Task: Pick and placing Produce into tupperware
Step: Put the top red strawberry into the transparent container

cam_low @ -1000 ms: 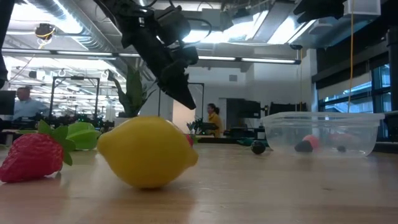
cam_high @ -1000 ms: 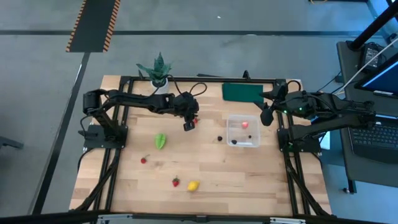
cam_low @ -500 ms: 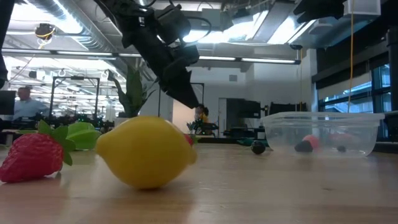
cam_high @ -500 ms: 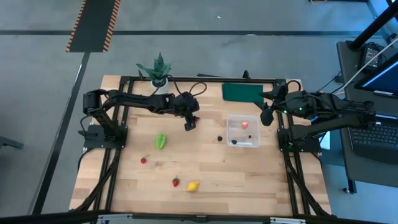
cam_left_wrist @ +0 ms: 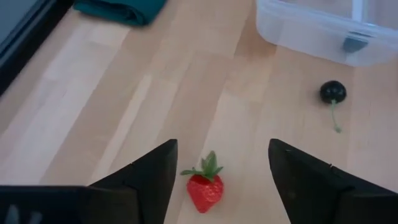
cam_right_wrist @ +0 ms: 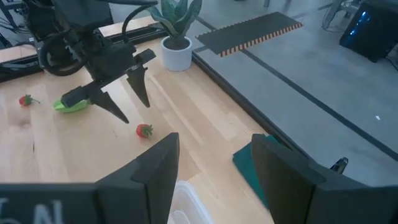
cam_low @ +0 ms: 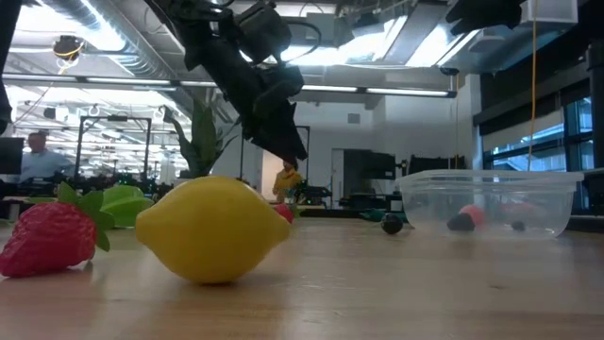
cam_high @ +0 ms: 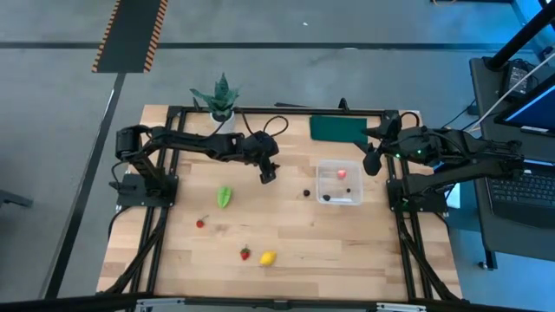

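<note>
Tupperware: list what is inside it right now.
The tupperware holds a pink round fruit and a dark berry; the low view shows another small dark piece on its floor. A dark cherry lies outside, beside it. The wall's glare could hide anything smaller.

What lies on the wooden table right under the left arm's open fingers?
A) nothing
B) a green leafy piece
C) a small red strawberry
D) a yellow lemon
C: the left wrist view shows the small red strawberry lying between the open fingers of the left gripper.
</note>
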